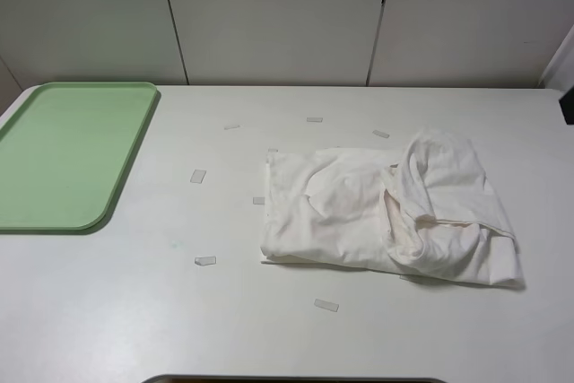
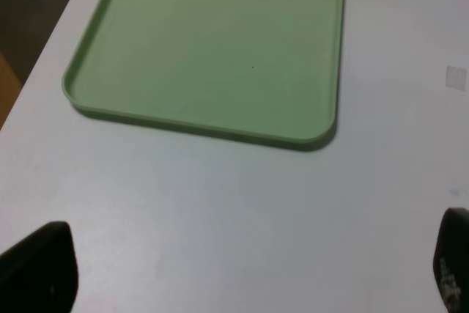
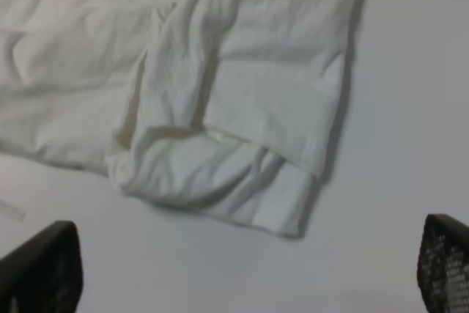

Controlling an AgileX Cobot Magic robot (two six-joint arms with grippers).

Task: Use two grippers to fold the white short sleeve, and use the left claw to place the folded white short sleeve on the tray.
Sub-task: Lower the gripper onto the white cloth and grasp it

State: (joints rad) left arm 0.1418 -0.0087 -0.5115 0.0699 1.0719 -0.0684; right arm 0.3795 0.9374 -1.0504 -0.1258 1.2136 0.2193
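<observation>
The white short sleeve (image 1: pixel 386 208) lies crumpled and partly folded on the white table, right of centre. It also fills the right wrist view (image 3: pixel 220 100), with a hemmed sleeve on top. The light-green tray (image 1: pixel 67 154) lies empty at the far left and also shows in the left wrist view (image 2: pixel 220 42). My left gripper (image 2: pixel 245 269) hovers open over bare table close to the tray's short edge. My right gripper (image 3: pixel 242 265) hovers open over bare table beside the shirt's edge. Neither holds anything. Only a bit of my right gripper shows in the exterior high view.
Several small pale tape strips (image 1: pixel 198 176) are scattered on the table around the shirt. A grey panelled wall (image 1: pixel 278 15) stands behind the table. A dark bit of my right gripper shows at the right edge. A dark strip (image 1: pixel 296 379) runs along the front edge.
</observation>
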